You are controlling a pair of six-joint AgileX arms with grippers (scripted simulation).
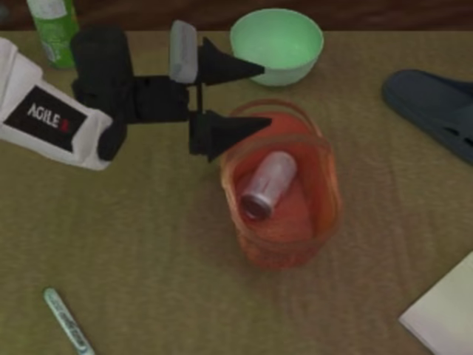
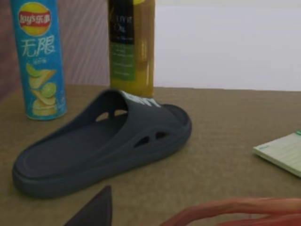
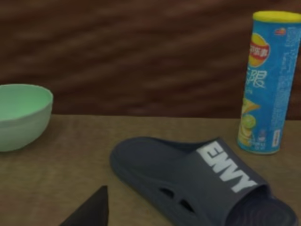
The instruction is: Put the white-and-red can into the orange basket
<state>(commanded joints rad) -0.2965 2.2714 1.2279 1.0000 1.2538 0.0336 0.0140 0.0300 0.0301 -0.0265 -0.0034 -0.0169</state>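
Note:
The white-and-red can point(image 1: 267, 185) lies on its side inside the orange basket point(image 1: 330, 201), silvery end toward the table's front. My left gripper point(image 1: 267, 96) hovers open over the basket's far-left rim, holding nothing, and the can lies apart from its fingers. One dark fingertip point(image 2: 101, 209) and the basket's arched handle point(image 2: 235, 207) show in the left wrist view. My right arm is outside the top view. Its wrist view shows one fingertip point(image 3: 94, 209) set off to the side, with nothing held.
A mint-green bowl point(image 1: 277, 44) stands just behind the basket. A dark slipper point(image 1: 432, 107) lies at the right and a notepad point(image 1: 443, 310) at the front right. A green can point(image 1: 53, 26) stands at the back left and a thin tube point(image 1: 66, 322) lies at the front left. A blue chips tube point(image 2: 40, 61) and a yellow bottle point(image 2: 131, 47) stand beyond the slipper.

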